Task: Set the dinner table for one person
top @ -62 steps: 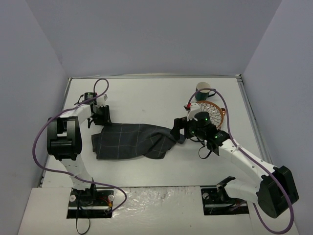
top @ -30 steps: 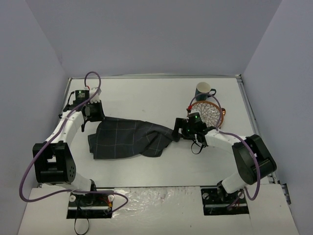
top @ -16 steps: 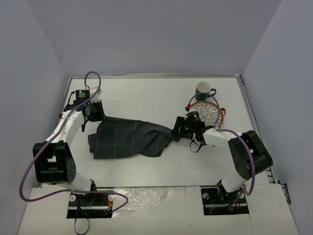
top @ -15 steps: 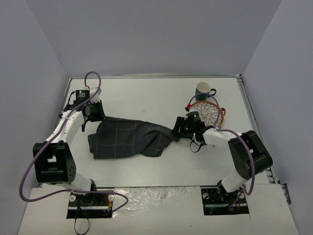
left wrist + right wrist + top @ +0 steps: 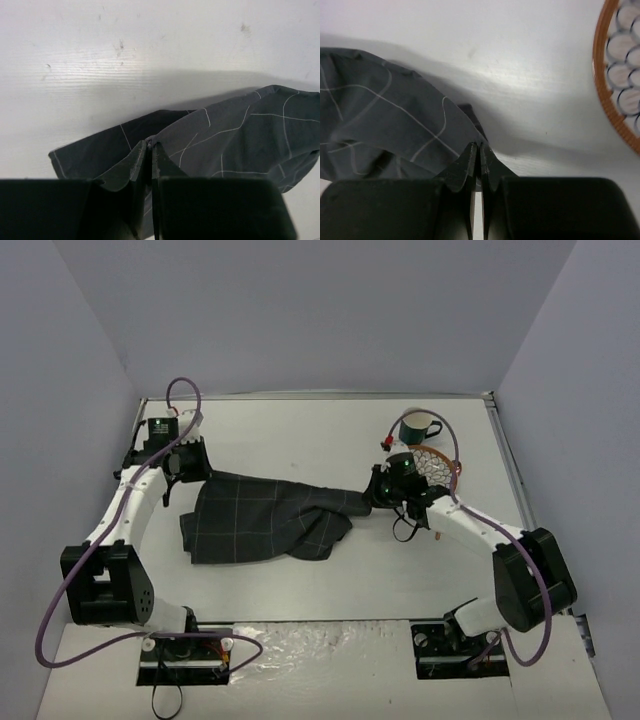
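Dark checked cloth rumpled on white counter, left fingers clamped on its left corner — right fingers pinching its right end, patterned disc and mug nearby

Your right gripper has its two fingers pressed together on a corner of the dark grey checked cloth. The cloth bunches away to the left over the white dinner table. At the right edge you see part of an orange-rimmed disc patterned with rings, apart from the cloth.
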`<state>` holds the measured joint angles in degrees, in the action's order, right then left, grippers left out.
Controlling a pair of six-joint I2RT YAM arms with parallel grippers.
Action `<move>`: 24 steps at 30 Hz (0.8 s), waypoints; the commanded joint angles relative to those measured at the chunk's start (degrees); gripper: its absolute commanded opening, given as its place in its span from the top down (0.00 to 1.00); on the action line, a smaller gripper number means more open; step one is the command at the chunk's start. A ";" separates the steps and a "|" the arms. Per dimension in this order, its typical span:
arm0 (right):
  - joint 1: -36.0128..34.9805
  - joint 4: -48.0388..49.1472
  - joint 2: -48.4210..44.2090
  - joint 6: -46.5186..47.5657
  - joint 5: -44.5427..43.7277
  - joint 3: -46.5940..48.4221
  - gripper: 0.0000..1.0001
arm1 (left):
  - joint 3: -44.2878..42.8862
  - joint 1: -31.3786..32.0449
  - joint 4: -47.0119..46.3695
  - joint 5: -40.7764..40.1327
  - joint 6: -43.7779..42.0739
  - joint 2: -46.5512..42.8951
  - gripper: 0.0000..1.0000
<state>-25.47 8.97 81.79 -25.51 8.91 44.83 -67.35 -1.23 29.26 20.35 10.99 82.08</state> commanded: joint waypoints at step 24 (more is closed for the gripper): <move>0.16 -7.47 -28.30 22.56 2.92 33.93 1.00 | -29.10 -0.44 4.02 -19.82 -1.51 -37.20 1.00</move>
<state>-26.41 -1.09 57.44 -5.51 13.03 78.26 -96.71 -0.82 34.87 7.42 10.70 46.99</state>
